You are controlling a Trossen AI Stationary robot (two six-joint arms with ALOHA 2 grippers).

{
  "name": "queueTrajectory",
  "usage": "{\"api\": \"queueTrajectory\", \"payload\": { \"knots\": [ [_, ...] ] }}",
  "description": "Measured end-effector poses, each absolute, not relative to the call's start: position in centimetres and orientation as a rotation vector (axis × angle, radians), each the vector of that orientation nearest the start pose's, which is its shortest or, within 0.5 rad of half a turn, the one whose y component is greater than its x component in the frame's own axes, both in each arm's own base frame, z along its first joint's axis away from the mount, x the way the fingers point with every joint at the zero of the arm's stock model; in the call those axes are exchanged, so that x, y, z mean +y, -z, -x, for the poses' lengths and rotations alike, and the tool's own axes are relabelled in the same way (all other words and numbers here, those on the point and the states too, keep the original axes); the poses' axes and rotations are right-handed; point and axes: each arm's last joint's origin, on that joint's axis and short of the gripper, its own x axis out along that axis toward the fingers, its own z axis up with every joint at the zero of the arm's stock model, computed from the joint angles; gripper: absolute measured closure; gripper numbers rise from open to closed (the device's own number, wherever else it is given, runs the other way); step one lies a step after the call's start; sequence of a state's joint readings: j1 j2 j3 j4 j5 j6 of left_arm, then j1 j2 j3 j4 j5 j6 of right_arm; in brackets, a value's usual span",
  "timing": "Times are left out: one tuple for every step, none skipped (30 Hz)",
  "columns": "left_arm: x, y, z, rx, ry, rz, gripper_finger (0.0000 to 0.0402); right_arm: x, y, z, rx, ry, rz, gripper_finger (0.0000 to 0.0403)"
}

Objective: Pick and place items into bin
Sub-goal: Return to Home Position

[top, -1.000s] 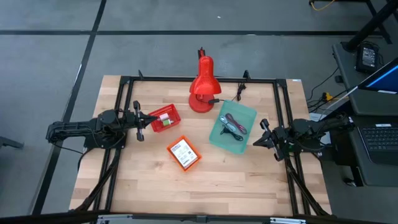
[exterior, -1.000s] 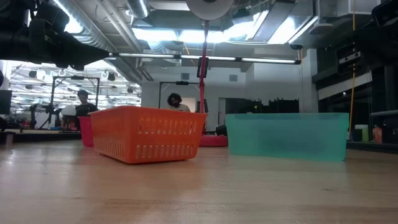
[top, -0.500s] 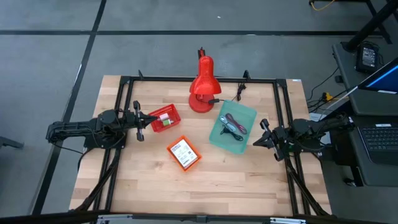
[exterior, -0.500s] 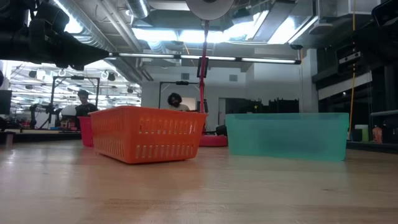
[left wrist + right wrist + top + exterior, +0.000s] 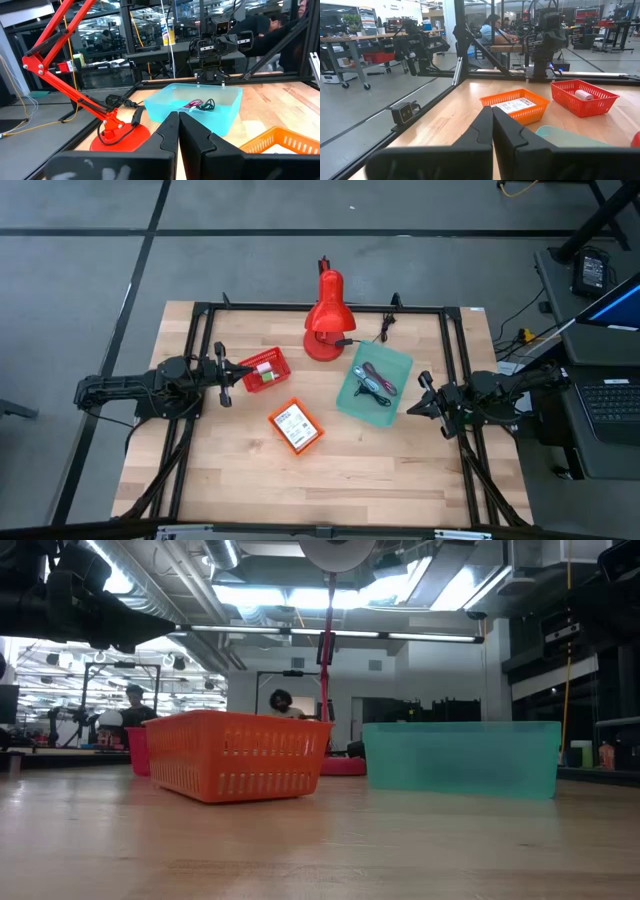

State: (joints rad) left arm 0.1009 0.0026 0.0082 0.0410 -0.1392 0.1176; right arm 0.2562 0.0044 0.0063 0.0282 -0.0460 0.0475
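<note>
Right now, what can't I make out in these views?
Low view: the walls of the orange bin and blue bin hide their contents; the red bin is mostly behind the orange one.
High view: the red bin's contents are too small to identify.
Left wrist view: the edge cuts off the orange bin.
Right wrist view: the shut right hand covers part of the blue bin.

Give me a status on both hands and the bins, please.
Left hand shut, right hand shut, both at the sides. Card in orange bin, cables in teal bin. Red lamp behind.
</note>
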Motion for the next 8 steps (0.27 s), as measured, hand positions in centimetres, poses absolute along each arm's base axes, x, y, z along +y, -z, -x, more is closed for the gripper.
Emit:
{"api": "queueTrajectory", "payload": {
  "knots": [
    [1.38, -17.01, -9.61, -0.033, -0.242, -0.116, 0.0395, 2.60, -16.80, -9.40, -0.023, -0.303, -0.050, 0.0402],
    [1.38, -17.00, -9.61, -0.032, -0.242, -0.116, 0.0396, 2.60, -16.81, -9.40, -0.023, -0.303, -0.050, 0.0402],
    [1.38, -17.00, -9.61, -0.032, -0.242, -0.116, 0.0397, 2.60, -16.80, -9.40, -0.023, -0.303, -0.050, 0.0402],
    [1.38, -17.00, -9.61, -0.032, -0.243, -0.116, 0.0397, 2.60, -16.81, -9.40, -0.023, -0.303, -0.050, 0.0402],
    [1.38, -17.01, -9.61, -0.033, -0.242, -0.116, 0.0397, 2.60, -16.80, -9.40, -0.023, -0.303, -0.050, 0.0402],
    [1.38, -17.00, -9.61, -0.032, -0.243, -0.116, 0.0397, 2.60, -16.80, -9.40, -0.023, -0.303, -0.050, 0.0402],
    [1.38, -17.00, -9.61, -0.032, -0.243, -0.116, 0.0397, 2.60, -16.81, -9.40, -0.023, -0.303, -0.050, 0.0402],
    [1.38, -17.00, -9.61, -0.032, -0.242, -0.116, 0.0398, 2.60, -16.81, -9.40, -0.023, -0.302, -0.050, 0.0402]
  ]
}}
